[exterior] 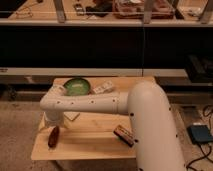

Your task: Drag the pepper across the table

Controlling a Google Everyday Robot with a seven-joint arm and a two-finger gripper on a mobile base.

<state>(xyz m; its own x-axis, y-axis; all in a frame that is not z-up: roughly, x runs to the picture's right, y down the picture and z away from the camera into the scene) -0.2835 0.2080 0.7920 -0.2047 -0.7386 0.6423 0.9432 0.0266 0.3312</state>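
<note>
Pointing down from the left end of the thick white robot arm (90,104), the gripper (52,121) hangs over the front-left part of the square light wooden table (95,144). It is spread. Just below it in the camera view lies the small, slim, dark red-brown pepper (53,136), lengthwise on the planks near the table's left edge, with its upper end closest to the gripper. Whether the two touch cannot be told. A pale sheet of paper (72,116) lies flat just to the right of the gripper. Towards the right, near the arm's broad base section, a dark rectangular box with red on it (123,135) rests at an angle on the wood, well apart from the pepper. At the back of the table sits a round green bowl (76,86), with a white packet (102,89) just beside it on its right. On the floor to the right of the table lies a blue-grey flat device (200,134).
</note>
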